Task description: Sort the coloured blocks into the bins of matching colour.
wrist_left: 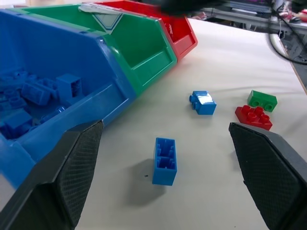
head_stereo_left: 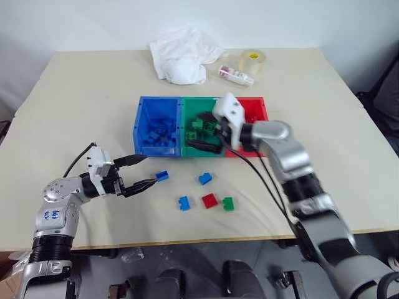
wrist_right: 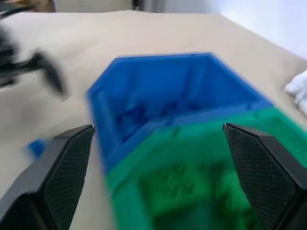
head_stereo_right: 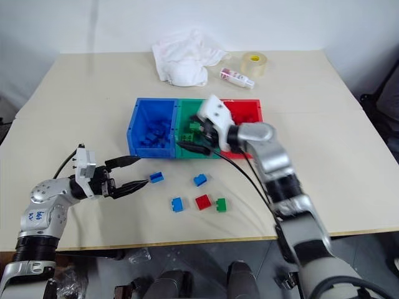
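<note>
Three joined bins stand mid-table: blue bin (head_stereo_left: 142,121), green bin (head_stereo_left: 198,100), red bin (head_stereo_left: 259,107). Several blue blocks (head_stereo_left: 161,131) lie in the blue one and green blocks (head_stereo_left: 201,123) in the green one. My right gripper (head_stereo_left: 201,132) hangs open over the green bin (wrist_right: 201,191), with nothing between its fingers. My left gripper (head_stereo_left: 148,170) is open and level just above the table, its fingers just short of a blue block (wrist_left: 164,160). Loose on the table in front of the bins are two more blue blocks (head_stereo_left: 205,179) (head_stereo_left: 184,203), a red block (head_stereo_left: 209,200) and a green block (head_stereo_left: 228,204).
At the back of the table lie a crumpled white cloth (head_stereo_left: 184,56), a roll of clear tape (head_stereo_left: 252,61) and a small bottle (head_stereo_left: 235,75). Black cables (head_stereo_left: 265,180) trail from my right arm over the table. The table's front edge (head_stereo_left: 187,240) runs just in front of the loose blocks.
</note>
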